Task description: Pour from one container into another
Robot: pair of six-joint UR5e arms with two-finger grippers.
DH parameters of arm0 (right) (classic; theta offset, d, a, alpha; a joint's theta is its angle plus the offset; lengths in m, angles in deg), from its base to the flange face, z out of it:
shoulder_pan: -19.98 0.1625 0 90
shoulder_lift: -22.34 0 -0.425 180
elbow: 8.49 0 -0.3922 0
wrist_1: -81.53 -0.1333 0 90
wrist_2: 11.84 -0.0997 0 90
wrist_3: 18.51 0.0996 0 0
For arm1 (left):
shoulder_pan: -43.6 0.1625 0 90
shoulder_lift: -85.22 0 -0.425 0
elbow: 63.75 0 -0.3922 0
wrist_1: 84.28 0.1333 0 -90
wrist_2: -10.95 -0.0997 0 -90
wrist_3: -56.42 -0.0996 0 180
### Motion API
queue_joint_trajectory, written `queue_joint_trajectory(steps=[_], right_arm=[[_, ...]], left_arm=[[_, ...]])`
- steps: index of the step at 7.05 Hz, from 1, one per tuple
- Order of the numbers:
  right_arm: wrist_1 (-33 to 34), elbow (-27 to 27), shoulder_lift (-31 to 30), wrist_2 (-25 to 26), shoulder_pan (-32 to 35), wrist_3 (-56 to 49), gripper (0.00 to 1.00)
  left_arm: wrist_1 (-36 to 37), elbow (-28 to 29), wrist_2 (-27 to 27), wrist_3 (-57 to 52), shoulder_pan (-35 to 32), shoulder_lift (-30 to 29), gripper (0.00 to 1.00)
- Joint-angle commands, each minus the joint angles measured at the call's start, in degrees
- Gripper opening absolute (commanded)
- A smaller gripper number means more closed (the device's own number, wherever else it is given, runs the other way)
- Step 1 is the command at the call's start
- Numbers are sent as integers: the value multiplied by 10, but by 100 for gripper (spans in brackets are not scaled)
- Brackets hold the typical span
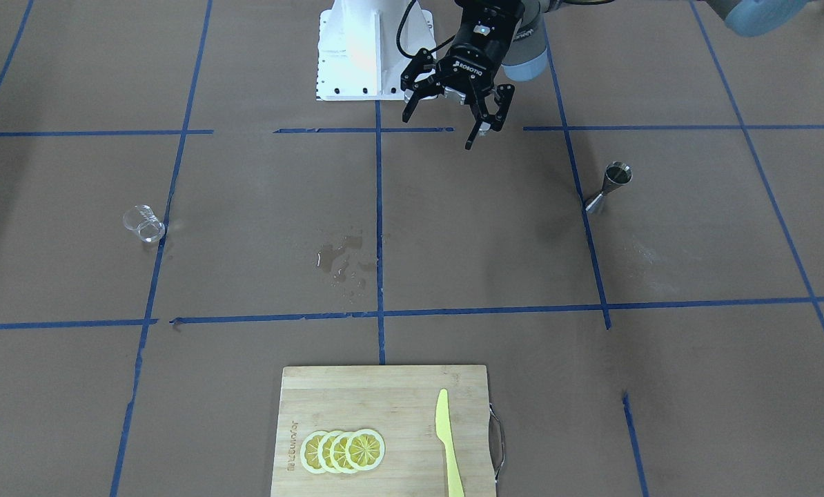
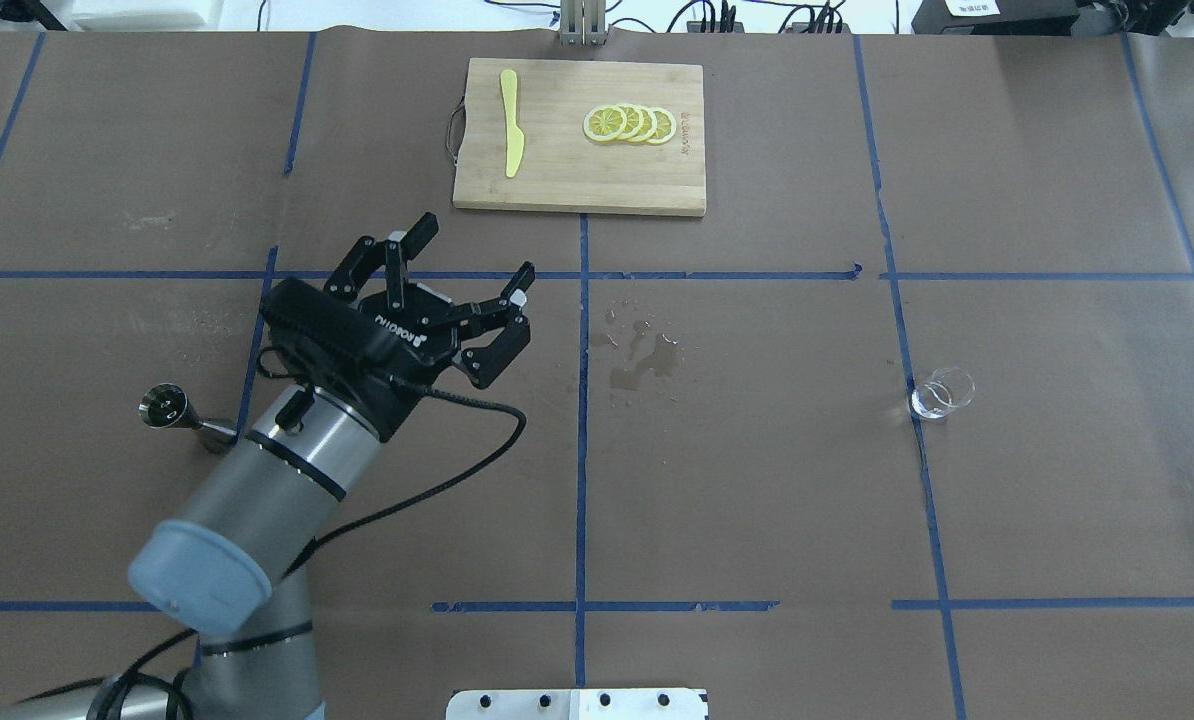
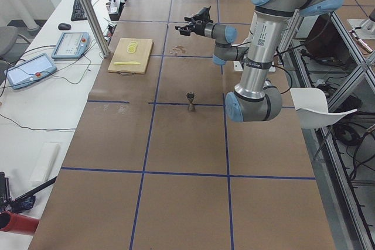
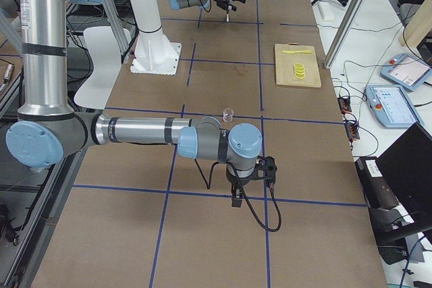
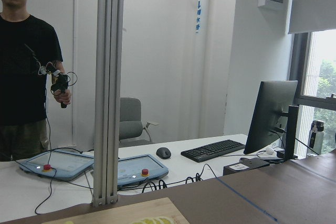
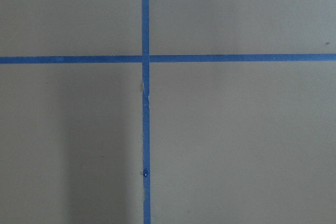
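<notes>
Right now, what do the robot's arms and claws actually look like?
Both arms are silver metal tubes joined by rounded pale-blue caps: the left arm and the right arm. The left claw is black, with two jointed fingers and white ROBOTIQ lettering; a black cable loops from its wrist. The right claw looks black too, though it shows too small for detail.

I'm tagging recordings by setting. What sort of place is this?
Probably a robotics lab: an industrial arm over a table gridded with blue tape, teach pendants and a monitor nearby.
</notes>
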Motion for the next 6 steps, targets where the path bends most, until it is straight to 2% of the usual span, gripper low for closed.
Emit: queue_joint_trajectory(steps=[1, 3, 4, 5, 6], right_arm=[[0, -1, -2, 0, 0, 1, 100], [0, -2, -6, 0, 0, 0, 100], [0, 0, -7, 1, 0, 1, 100], [0, 2, -9, 7, 0, 1, 100], [0, 8, -9, 11, 0, 1, 100]], left_arm=[[106, 0, 204, 5, -142, -24, 99], [232, 7, 509, -10, -341, -21, 98], [276, 26, 618, -71, -425, -15, 98], [338, 38, 686, -132, -495, 1, 98], [459, 58, 757, -198, -582, 5, 100]])
